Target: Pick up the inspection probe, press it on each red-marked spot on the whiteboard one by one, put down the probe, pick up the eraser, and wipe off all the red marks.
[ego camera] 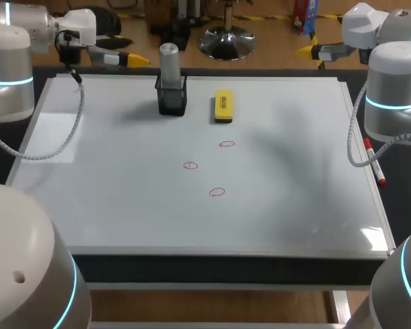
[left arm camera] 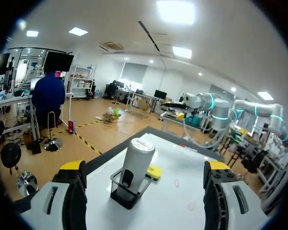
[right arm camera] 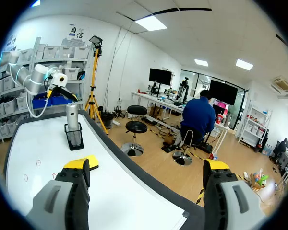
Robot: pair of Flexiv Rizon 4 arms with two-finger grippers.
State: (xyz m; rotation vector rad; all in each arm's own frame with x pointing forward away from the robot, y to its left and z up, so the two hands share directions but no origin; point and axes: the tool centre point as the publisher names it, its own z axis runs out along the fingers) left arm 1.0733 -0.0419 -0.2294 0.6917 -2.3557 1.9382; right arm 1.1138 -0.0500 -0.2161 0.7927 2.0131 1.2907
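The inspection probe (ego camera: 169,63) is standing upright in its mesh holder (ego camera: 172,100) at the whiteboard's (ego camera: 123,205) far edge, with the eraser (ego camera: 223,107) lying beside it, leaving 3 red marks (ego camera: 190,165) unobstructed. The left gripper (ego camera: 135,60) and right gripper (ego camera: 307,50) are hanging released, seemingly beyond that edge.

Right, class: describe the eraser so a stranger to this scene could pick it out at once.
Start at the large whiteboard. Near its far edge stands a black mesh holder; the eraser lies flat just right of it. It alone is a yellow block with a black base.
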